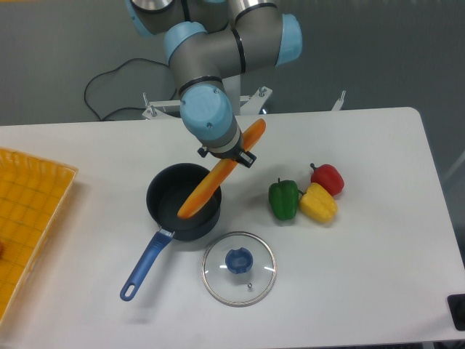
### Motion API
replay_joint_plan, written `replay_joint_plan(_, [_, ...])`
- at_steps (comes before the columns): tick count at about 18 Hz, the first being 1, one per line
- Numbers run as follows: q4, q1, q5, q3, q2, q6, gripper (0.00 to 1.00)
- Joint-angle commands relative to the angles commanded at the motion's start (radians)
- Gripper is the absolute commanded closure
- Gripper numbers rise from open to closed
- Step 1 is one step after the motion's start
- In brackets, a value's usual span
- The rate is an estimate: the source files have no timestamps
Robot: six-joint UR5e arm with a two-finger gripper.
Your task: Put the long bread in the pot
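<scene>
The long bread [207, 190], a slim orange-yellow stick, hangs tilted with its lower end over the inside of the pot and its upper end poking up to the right. My gripper [231, 155] is shut on it near the middle, directly above the pot's right rim. The pot [163, 200] is a round dark navy saucepan near the table's middle, with its blue handle [145, 263] pointing to the lower left. I cannot tell whether the bread's lower tip touches the pot.
A green pepper [283, 199], a yellow pepper [318, 203] and a red pepper [328, 177] sit together right of the pot. A glass lid with a blue knob [239, 267] lies in front. A yellow tray [29, 218] is at the left edge.
</scene>
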Motion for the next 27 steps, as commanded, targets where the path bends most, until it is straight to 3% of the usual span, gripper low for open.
replay_joint_plan(6, [0.0, -0.046, 0.009, 0.0, -0.018, -0.042, 0.85])
replay_joint_plan(8, [0.002, -0.051, 0.011, 0.002, -0.029, -0.042, 0.8])
replay_joint_plan(17, [0.003, -0.068, 0.032, 0.002, -0.051, -0.035, 0.05])
replay_joint_plan(20, [0.04, -0.078, 0.037, 0.0, -0.064, -0.037, 0.01])
replay_joint_plan(27, [0.061, -0.08, 0.035, 0.002, -0.064, -0.04, 0.01])
